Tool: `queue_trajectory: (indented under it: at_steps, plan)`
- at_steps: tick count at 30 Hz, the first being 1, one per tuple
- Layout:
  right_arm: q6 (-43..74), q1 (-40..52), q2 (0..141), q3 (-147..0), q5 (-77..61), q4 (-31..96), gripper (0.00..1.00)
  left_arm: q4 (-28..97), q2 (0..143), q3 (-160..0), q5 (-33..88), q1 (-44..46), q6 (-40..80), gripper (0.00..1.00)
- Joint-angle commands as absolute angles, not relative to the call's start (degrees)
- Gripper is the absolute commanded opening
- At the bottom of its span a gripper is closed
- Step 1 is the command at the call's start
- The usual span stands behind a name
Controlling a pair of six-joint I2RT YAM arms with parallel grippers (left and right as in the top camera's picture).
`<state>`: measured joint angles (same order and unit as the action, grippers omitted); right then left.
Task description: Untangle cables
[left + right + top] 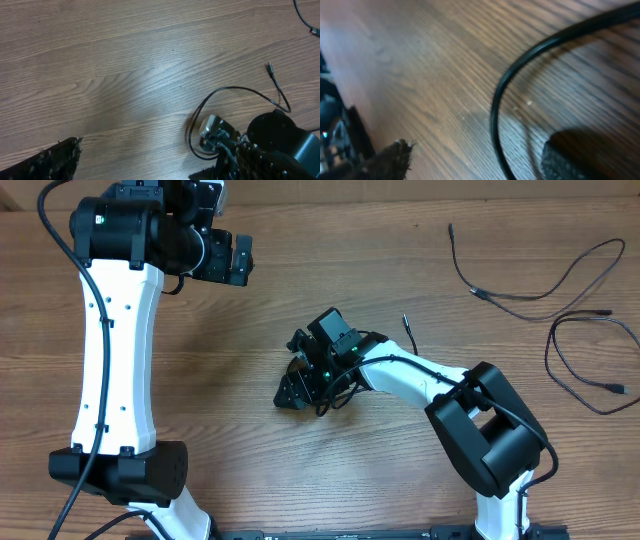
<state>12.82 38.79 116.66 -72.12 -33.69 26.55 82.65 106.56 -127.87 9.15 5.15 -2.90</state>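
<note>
Progress is judged partial: one thin black plug-ended cord (480, 291) and a second black cord (549, 355) lie spread at the wooden table's (250, 480) right, while a looped black cable (225, 90) at centre awaits straightening between the right gripper's (292, 388) parted fingers, and the left gripper (236, 260) hangs open and empty.

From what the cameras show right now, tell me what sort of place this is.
Probably a robotics lab bench: a wood-grain tabletop, two white-and-black robot arms standing along one edge of it, and thin black plug-ended cables lying loose on the wood.
</note>
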Motion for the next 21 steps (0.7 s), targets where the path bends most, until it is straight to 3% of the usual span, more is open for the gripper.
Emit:
queue_trajectory:
  at_steps: [1, 9, 10, 12, 15, 21]
  plan:
    - [15.0, 39.5, 119.4, -71.5, -32.2, 26.6, 0.68, 82.5, 107.2, -128.3, 8.9, 5.3, -2.1, 1.0]
    - [15.2, 41.9, 119.4, -71.5, -32.2, 25.1, 0.54, 82.5, 107.2, -128.3, 8.9, 5.3, -2.1, 1.0]
    - [15.9, 42.3, 119.4, -71.5, -32.2, 24.8, 0.47, 82.5, 107.2, -128.3, 8.9, 5.3, -2.1, 1.0]
    - [18.3, 43.0, 119.4, -71.6, -32.5, 24.5, 0.21, 82.5, 107.2, -128.3, 8.9, 5.3, -2.1, 1.0]
    - [18.5, 43.0, 119.3, -72.1, -35.7, 24.7, 0.06, 82.5, 107.2, -128.3, 8.9, 5.3, -2.1, 1.0]
    - [18.0, 39.9, 115.3, -76.4, -36.9, 34.2, 0.04, 82.5, 107.2, -128.3, 8.9, 5.3, -2.1, 1.0]
